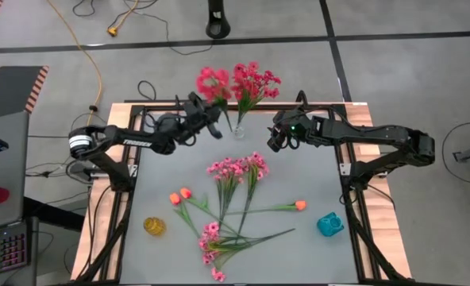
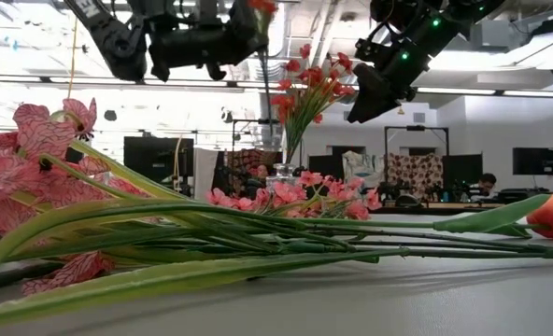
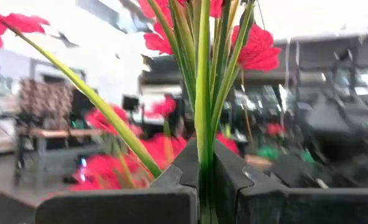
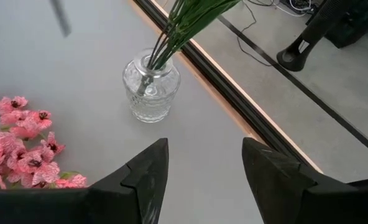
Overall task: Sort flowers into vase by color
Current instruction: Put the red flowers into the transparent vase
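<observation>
Deep red petals on a thin green stem, the spray (image 3: pixel 202 112) we hold is clenched in our left gripper (image 1: pixel 216 125), raised just beside the clear, knobbly glass vase (image 4: pixel 150 87) at the counter's (image 1: pixel 314 254) far edge. That vase already carries red flowers (image 1: pixel 255 82). Our right gripper (image 4: pixel 204 180) hovers near it, fingers spread, holding nothing. Paler pink sprays (image 1: pixel 235 168) and orange buds (image 1: pixel 179 195) lie flat on the smooth grey counter. We read no labels.

The scene is evenly and brightly lit from overhead. Ceiling glare is seen in the low view, and the room behind the left wrist's stems (image 3: pixel 202 93) is blurred.
</observation>
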Available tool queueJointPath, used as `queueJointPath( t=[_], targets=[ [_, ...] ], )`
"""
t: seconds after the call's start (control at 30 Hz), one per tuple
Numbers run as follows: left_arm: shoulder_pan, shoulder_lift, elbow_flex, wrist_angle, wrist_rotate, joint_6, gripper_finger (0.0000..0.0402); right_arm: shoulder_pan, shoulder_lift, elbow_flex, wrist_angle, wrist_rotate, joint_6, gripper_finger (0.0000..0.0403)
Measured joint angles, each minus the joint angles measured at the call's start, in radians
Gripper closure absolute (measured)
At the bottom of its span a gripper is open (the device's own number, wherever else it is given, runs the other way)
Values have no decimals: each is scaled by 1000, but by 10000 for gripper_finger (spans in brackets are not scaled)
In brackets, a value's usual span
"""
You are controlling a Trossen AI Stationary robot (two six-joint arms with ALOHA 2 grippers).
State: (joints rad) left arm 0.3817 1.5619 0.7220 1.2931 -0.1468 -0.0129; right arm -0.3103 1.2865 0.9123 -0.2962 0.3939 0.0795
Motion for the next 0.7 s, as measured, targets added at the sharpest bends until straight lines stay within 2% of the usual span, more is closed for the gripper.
queueJointPath(
  t=[0.13, 0.3, 0.53, 0.7],
  targets=[
    [36, 84, 15, 113, 5, -40, 400, 3, 0, 0, 0, 0, 2, 173],
    [59, 198, 71, 195, 8, -17, 400, 3, 0, 0, 0, -1, 1, 173],
    [74, 278, 122, 204, 9, 35, 400, 3, 0, 0, -1, -2, 1, 173],
    [73, 290, 121, 144, 5, 83, 400, 3, 0, 0, -2, -2, 0, 173]
  ],
)
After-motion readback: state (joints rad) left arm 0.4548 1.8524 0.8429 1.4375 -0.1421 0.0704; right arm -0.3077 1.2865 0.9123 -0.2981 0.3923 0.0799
